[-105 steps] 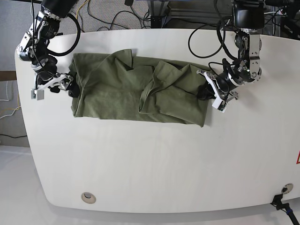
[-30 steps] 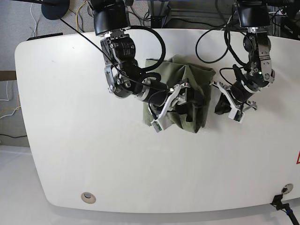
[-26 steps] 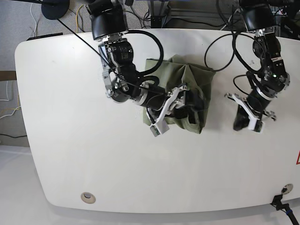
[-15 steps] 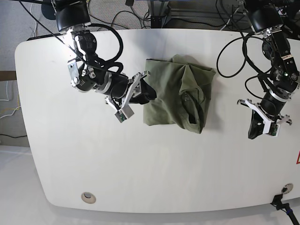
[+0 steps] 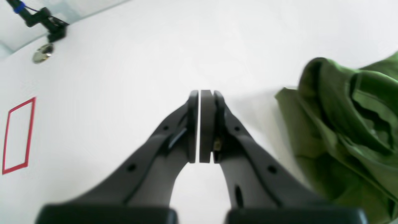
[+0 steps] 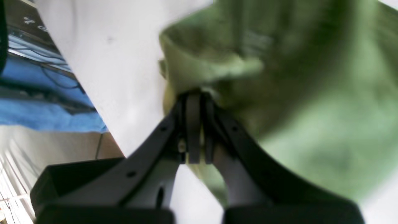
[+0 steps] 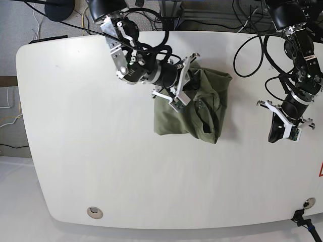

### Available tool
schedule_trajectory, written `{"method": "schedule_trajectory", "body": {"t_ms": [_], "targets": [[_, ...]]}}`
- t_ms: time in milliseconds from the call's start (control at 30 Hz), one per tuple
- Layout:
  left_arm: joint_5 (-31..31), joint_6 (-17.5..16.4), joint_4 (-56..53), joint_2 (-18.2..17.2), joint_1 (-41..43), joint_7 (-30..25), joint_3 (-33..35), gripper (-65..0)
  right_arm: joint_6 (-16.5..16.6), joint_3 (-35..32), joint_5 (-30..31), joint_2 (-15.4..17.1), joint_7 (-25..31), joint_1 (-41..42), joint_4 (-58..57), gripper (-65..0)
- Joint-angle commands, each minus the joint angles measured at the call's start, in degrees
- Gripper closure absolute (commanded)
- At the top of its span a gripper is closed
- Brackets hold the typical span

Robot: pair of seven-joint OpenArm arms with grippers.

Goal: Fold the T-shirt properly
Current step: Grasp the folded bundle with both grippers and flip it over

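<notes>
The olive-green T-shirt (image 7: 194,113) lies folded into a small, bunched rectangle at the middle of the white table (image 7: 101,166). My right gripper (image 7: 191,80) is over the shirt's upper left part. In the right wrist view it (image 6: 194,93) is shut, with its tips against a raised fold of the T-shirt (image 6: 295,102); the view is blurred and I see no cloth between the pads. My left gripper (image 7: 273,137) is shut and empty, well to the right of the shirt. In the left wrist view it (image 5: 202,93) is over bare table, with the T-shirt (image 5: 342,130) beside it.
A red-outlined mark (image 5: 18,137) is on the table near my left gripper. A black clamp (image 5: 46,21) and a metal disc (image 5: 40,56) sit at the table's corner. A round grommet (image 7: 95,212) is near the front left edge. Cables hang behind the table's far edge.
The long flat shirt was folded over into a small rectangle. My right gripper let go, drew away to the left, then came back over the shirt's upper left. My left arm moved off right.
</notes>
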Motion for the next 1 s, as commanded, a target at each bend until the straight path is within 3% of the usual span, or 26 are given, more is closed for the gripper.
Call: {"method": "schedule_trajectory", "body": {"t_ms": [0,200,367,533,667,833,967], "targets": [[-1.0,0.1,1.3,-1.1,-0.8,-1.6,-0.8,0.0,-0.1,-1.3,-2.5,-2.8,1.2,1.8,-2.6,0.0],[-1.0,0.0,1.3,-1.5,-0.8,-1.6,-1.6,0.0,-0.1,-4.9,-3.9,-9.4,1.2,9.8,-10.7,0.0],[-1.0,0.0,1.9,-2.4,-1.0,-1.6,-1.7,0.0,-0.5,-4.7,-3.5,-9.9,1.2,14.0,-10.3,0.0],[-1.0,-0.1,5.1,-2.7,1.5,-1.5,-0.3,0.0,-0.6,-4.6,-5.8,-5.3,1.3,17.0,-10.1,0.0],[-1.1,-0.1,10.0,-2.8,7.8,-1.5,5.9,0.0,-0.4,-1.4,-9.8,-2.8,6.6,16.9,-11.2,0.0],[-1.3,-0.1,11.8,-2.7,14.5,-1.6,15.4,0.0,-0.1,2.2,-10.3,0.5,12.1,17.0,-15.2,0.0],[-1.0,-0.1,11.9,0.1,17.1,-1.6,18.1,0.0,-0.1,2.6,-10.3,2.4,17.5,17.4,-19.2,0.0]]}}
